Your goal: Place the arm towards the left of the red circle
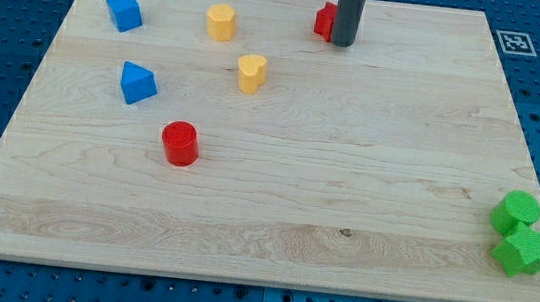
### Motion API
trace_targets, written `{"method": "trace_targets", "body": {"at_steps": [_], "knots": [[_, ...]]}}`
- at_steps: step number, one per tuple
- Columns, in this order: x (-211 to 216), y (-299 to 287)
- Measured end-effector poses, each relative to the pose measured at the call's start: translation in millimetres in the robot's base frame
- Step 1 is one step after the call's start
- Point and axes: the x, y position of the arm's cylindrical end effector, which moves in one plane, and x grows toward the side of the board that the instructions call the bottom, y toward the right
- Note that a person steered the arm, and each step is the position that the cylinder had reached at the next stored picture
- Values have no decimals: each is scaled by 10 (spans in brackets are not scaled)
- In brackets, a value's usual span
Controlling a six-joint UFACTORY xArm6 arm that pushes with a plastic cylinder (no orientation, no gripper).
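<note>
Our tip (343,43) sits far up the board!
The red circle (180,143), a short glossy cylinder, lies well toward the view's bottom-left of it; no fingers, no legible writing.

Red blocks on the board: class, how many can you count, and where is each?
2. The red circle sits left of centre, toward the view's bottom. A second red block, shape unclear, is at the view's top, partly hidden behind my tip.

A pale wooden board (274,212) lay on a blue perforated table (2,22). Toward the view's top left sat a blue cube (124,11), a blue wedge-like block (138,83), a yellow cylinder-like block (221,22) and a yellow heart-shaped block (250,73). A partly hidden red block (323,20) sat at the top edge. Two green blocks, one round (516,211) and one angular (522,251), touched at the view's bottom right. A black-and-white marker tag (512,42) occupied the top right corner.
</note>
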Motion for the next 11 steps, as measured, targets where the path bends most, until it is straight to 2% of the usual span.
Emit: {"method": "trace_targets", "body": {"at_steps": [2,4,7,10,11], "knots": [[45,25],[799,-1],[1795,-633],[2561,-1303],[2657,-1726]]}}
